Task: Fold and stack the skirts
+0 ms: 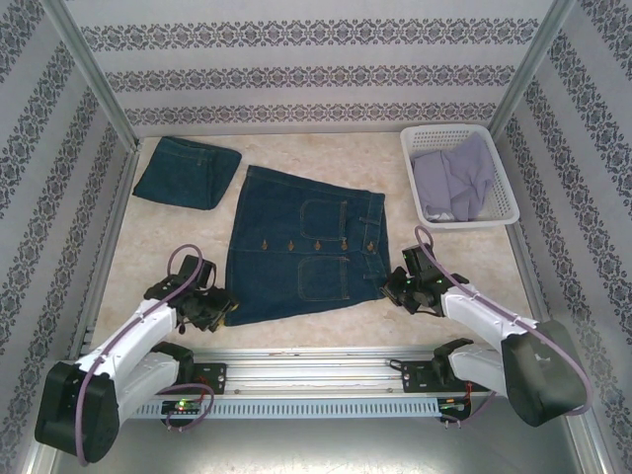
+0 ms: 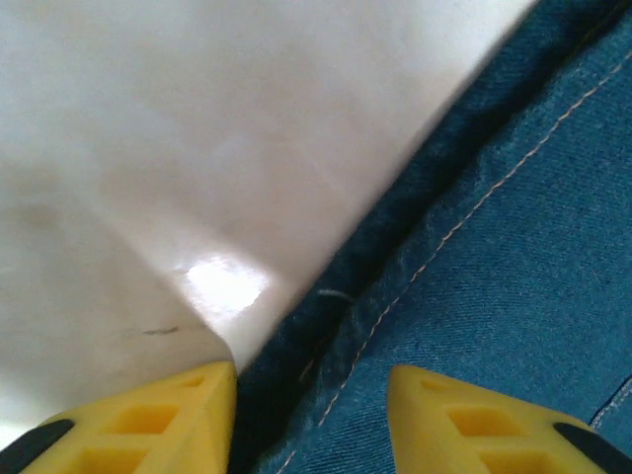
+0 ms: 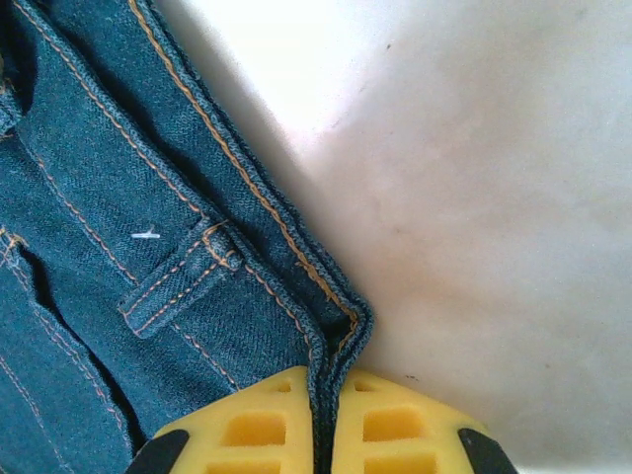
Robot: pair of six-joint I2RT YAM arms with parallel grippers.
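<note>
Lying flat at the centre of the table (image 1: pixel 168 232), the spread denim skirt (image 1: pixel 296 247) looks heavy, stiff and unslippery, so take it by its near corners. Its long axis runs left-right, waistband (image 3: pixel 217 188) right, hem (image 2: pixel 375 257) left. Your right gripper (image 3: pixel 324 380) is clamped on the near waistband corner; your left gripper (image 2: pixel 311 370) straddles the hem, jaws half-open.

Top view bright, even, soft shadows. Left wrist view blurred, glare spot on counter (image 2: pixel 225 284) (far corner smeared most). Right wrist view sharp, counter washed out near top.
</note>
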